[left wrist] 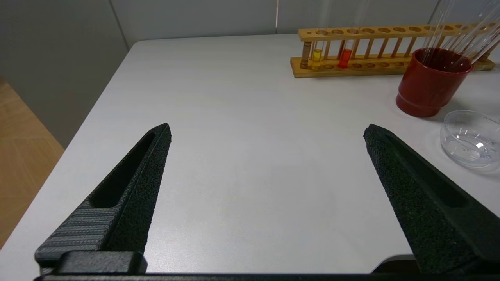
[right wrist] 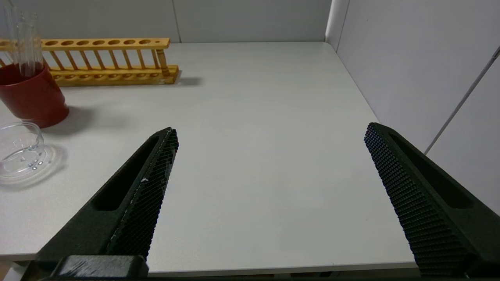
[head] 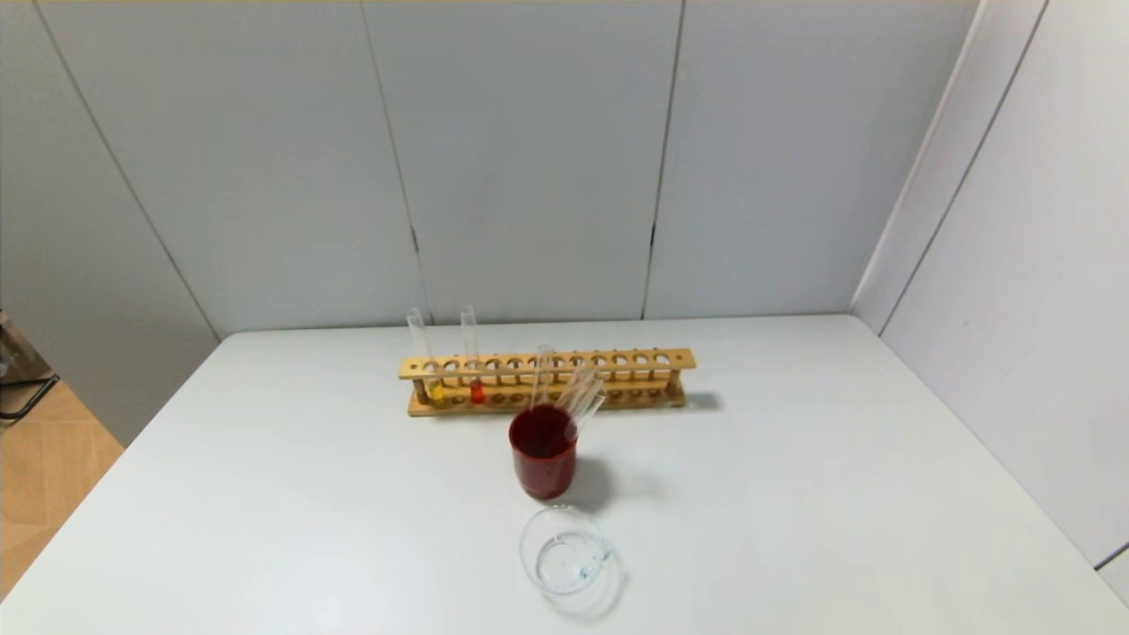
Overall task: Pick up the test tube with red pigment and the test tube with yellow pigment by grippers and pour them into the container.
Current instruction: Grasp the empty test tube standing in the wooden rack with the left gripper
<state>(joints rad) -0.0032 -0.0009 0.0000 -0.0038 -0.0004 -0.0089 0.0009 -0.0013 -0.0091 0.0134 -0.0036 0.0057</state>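
Nothing poured yet: red tube point(head: 471, 362) and yellow tube point(head: 427, 362) stand in the rack point(head: 547, 381), container point(head: 564, 551) bare on the table point(head: 794, 494). Left claw point(left wrist: 267, 130) and right claw point(right wrist: 271, 132) hover spread, holding nothing, near the table's front edge.

1 rack point(head: 547, 381), 2 pigment tubes, 1 red beaker point(head: 542, 463), 1 glass cup point(head: 564, 551), 2 claws.

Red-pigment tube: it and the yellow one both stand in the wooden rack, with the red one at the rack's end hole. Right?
Not quite. The yellow-pigment tube is nearest the end of the wooden rack; the red-pigment tube stands further in. The head view shows this.
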